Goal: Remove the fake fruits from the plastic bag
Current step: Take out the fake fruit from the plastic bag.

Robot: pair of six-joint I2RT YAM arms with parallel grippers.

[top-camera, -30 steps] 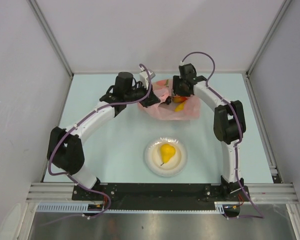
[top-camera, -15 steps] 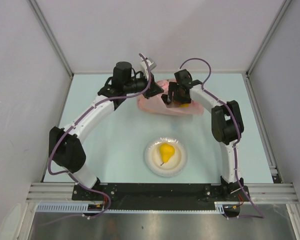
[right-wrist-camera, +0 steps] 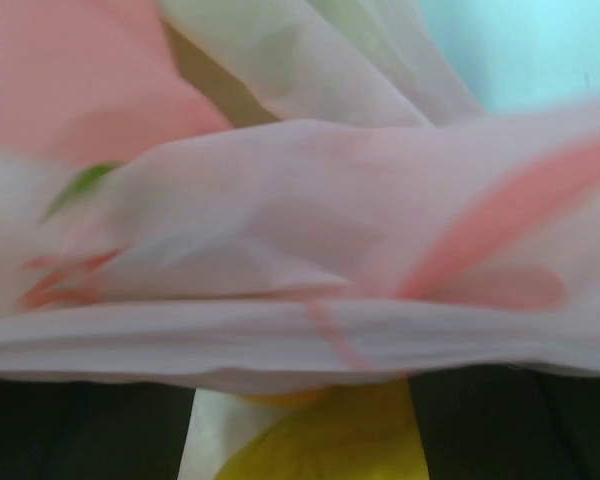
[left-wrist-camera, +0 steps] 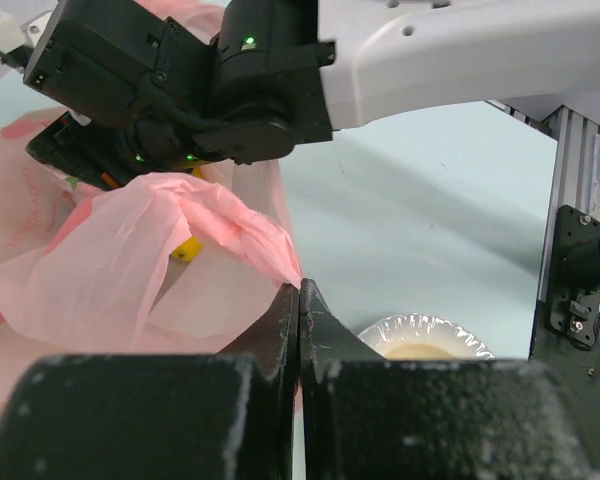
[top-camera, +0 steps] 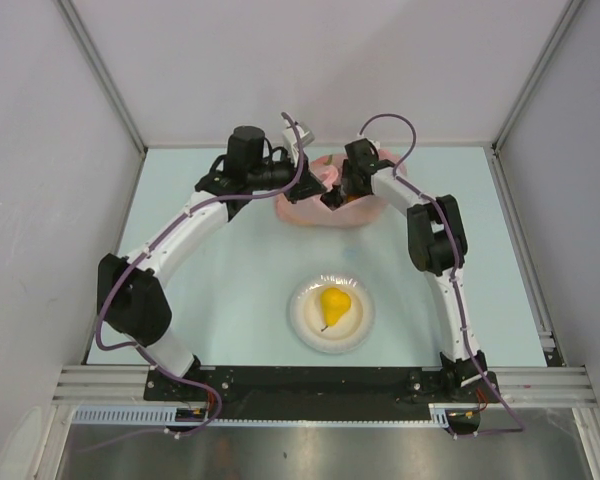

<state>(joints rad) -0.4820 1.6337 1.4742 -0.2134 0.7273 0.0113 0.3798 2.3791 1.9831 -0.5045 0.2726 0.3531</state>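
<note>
Both end effectors meet at the plastic bag (left-wrist-camera: 110, 270): left end effector (left-wrist-camera: 298, 300) pinches its film; right end effector (top-camera: 337, 197) grip unreadable, yellow fruit (right-wrist-camera: 330, 445) just ahead; keep the mouth taut

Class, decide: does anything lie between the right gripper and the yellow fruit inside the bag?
Yes. A fold of the plastic bag hangs in front of the right gripper, covering the upper part of the yellow fruit.
</note>
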